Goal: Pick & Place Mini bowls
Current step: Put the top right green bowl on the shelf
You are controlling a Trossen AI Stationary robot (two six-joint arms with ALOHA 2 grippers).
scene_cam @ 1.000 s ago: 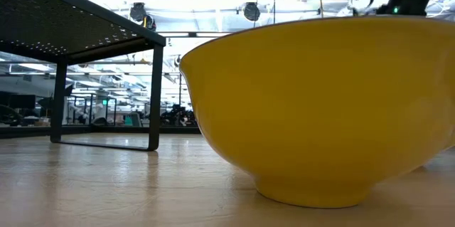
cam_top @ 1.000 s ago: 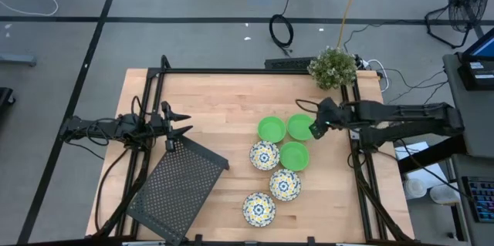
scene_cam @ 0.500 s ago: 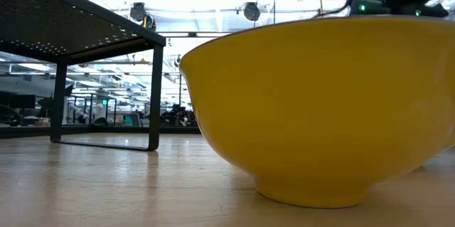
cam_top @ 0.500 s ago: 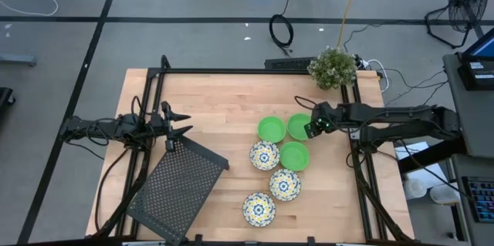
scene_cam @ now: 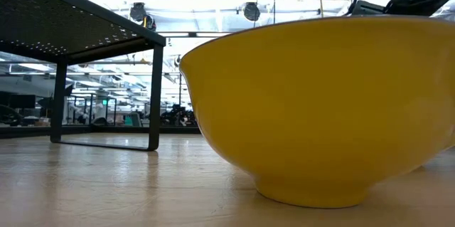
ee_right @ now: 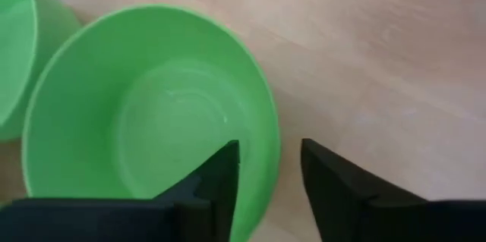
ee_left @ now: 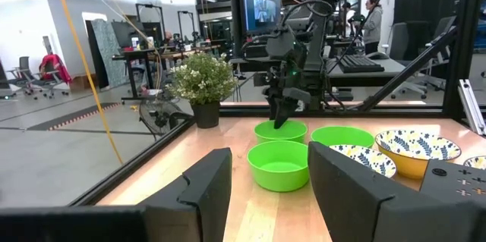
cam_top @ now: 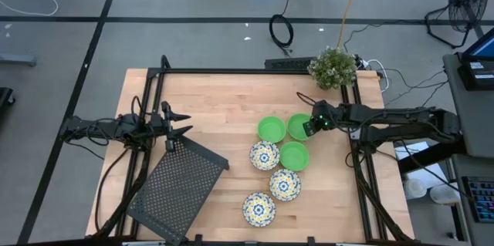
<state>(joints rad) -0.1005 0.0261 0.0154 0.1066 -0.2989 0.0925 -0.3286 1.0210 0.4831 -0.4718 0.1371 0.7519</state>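
Note:
Three green mini bowls (cam_top: 271, 129) (cam_top: 299, 126) (cam_top: 294, 156) and three floral ones (cam_top: 264, 155) (cam_top: 285, 184) (cam_top: 258, 208) stand on their bases in a cluster right of the table's middle. My right gripper (cam_top: 311, 127) slants down over the far-right green bowl (ee_right: 152, 113). It is open, one finger inside the bowl and one outside, astride its right rim (ee_right: 267, 151) with a gap on both sides. The left wrist view shows that gripper (ee_left: 282, 117) dipping into the bowl (ee_left: 281, 130). My left gripper (cam_top: 182, 123) waits open and level at the table's left.
A black mesh tray (cam_top: 174, 184) stands on legs at the near left. A potted plant (cam_top: 333, 67) sits at the far right corner. In the low view one floral bowl's yellow outside (scene_cam: 320, 106) fills the front, hiding the other bowls.
My right gripper has sunk toward the far-right green bowl and tipped further down, ending astride its right rim. The bowls have stayed in place.

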